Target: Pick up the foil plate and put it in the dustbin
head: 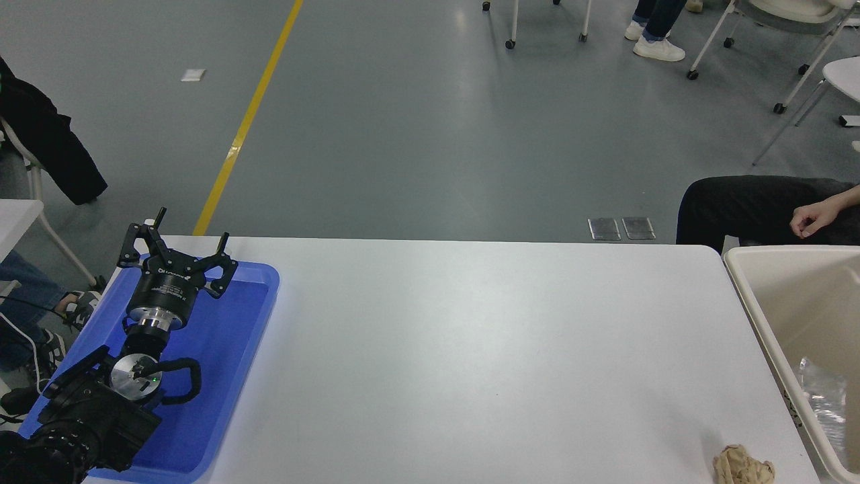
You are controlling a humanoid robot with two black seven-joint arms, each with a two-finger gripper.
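The foil plate (pixel 824 398) lies low inside the dustbin (pixel 758 316), near its front left wall; it shows only as a dim silvery crinkled patch. The beige dustbin stands off the table's right end and is cut off by the picture's right edge. No gripper touches the plate. My left gripper (pixel 193 226) is open and empty, parked over the blue tray at the lower left. My right arm and gripper are out of view.
A flat blue tray (pixel 235 336) lies on the white table (pixel 470 349) at the left. A crumpled tan paper wad (pixel 742 466) sits at the table's front right corner. A seated person's hand (pixel 809 218) rests just behind the dustbin.
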